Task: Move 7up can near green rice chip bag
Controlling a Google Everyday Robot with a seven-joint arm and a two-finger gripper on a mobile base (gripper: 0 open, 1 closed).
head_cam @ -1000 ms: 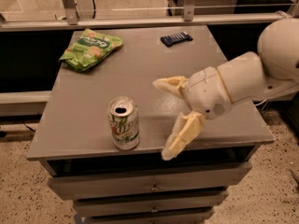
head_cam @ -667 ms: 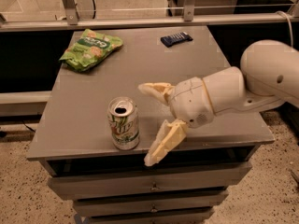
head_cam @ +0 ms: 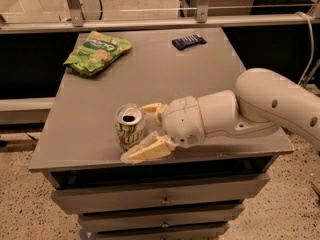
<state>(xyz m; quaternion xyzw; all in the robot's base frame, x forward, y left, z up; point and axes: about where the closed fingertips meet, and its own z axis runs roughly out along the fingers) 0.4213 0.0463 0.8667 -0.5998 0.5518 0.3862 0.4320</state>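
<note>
High view over table (head_cam: 165, 69), tool (head_cam: 136, 132) at near edge

Hand (head_cam: 136, 133) low at the front-left of the tabletop (head_cam: 170, 79), close to the front edge, fingers spread either side of the can (head_cam: 131, 127). From the can to the green chip bag (head_cam: 97, 51) at the back-left corner runs open grey surface, wide enough to pass. Small dark blue packet (head_cam: 189, 41) lies at the back, right of centre, well apart from that lane. Arm (head_cam: 260, 104) blocks the front right. Metal rail (head_cam: 150, 23) stands just behind the back edge.
</note>
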